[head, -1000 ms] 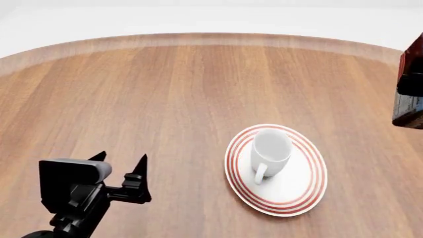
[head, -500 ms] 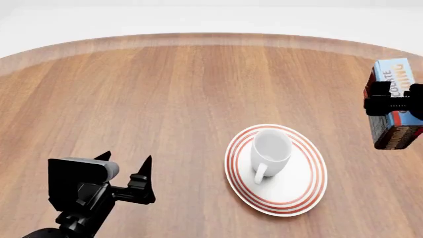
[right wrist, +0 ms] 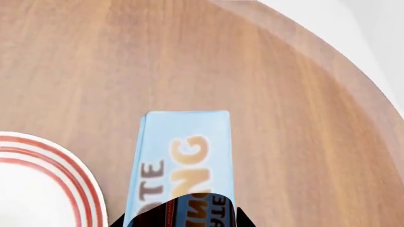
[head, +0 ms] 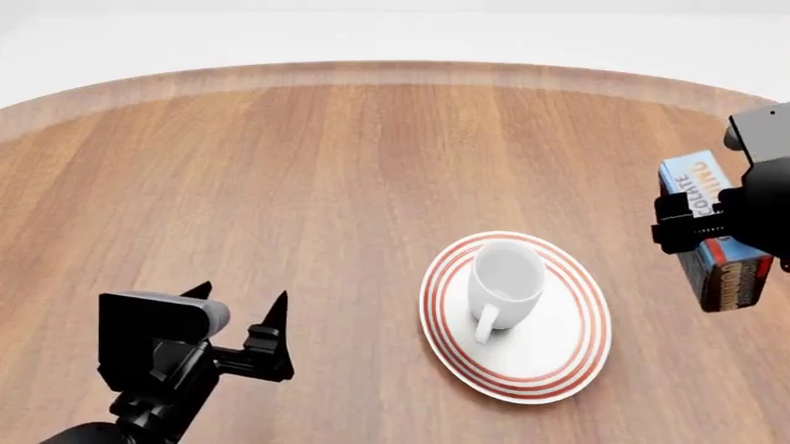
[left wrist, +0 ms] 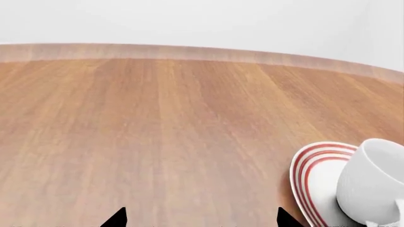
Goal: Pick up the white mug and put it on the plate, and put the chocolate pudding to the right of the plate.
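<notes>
Right fingers [head: 697, 231] clamp chocolate pudding [head: 709, 222] aloft | left fingers [head: 235, 305] apart, low

white mug [head: 508, 278], red-ringed white plate [head: 571, 347], lt blue/orange pudding box [right wrist: 183, 163], wood-grain table [head: 309, 185]

One white mug [head: 508, 279], one plate [head: 561, 350], one chocolate pudding [head: 716, 233], two tools: left [head: 237, 314], right [head: 713, 226].

- The right gripper [head: 709, 242], holding the chocolate pudding [head: 716, 250], has moved in from the frame's right edge toward the plate [head: 580, 356].
- The left gripper [head: 240, 310] has shifted slightly right.
</notes>
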